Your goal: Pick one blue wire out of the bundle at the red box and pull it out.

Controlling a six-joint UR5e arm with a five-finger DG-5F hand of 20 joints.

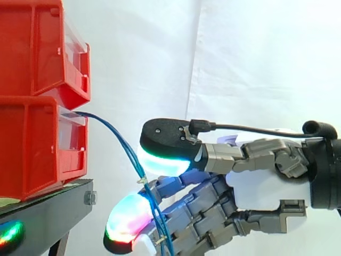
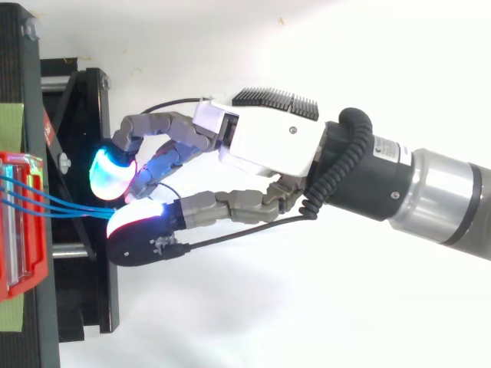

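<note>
From above I count 3 blue wires (image 2: 54, 201) running from the red bin (image 2: 38, 268) to the hand (image 2: 261, 142), whose curled pads (image 2: 136, 220) stand apart near that bin. The side view shows 2 bins stacked. There the wires merge together, and their lower ends are cut off.

Red bins (image 1: 37, 144): glossy moulded plastic, clear fronts.
Stand (image 1: 48, 207) under the bins: matt black metal.
Blue wires (image 2: 61, 205): smooth, shiny sheath.
Hand (image 2: 265, 142): smooth white shell, matt grey links.
Curtain (image 1: 240, 64) behind the bins: matt white cloth.
</note>
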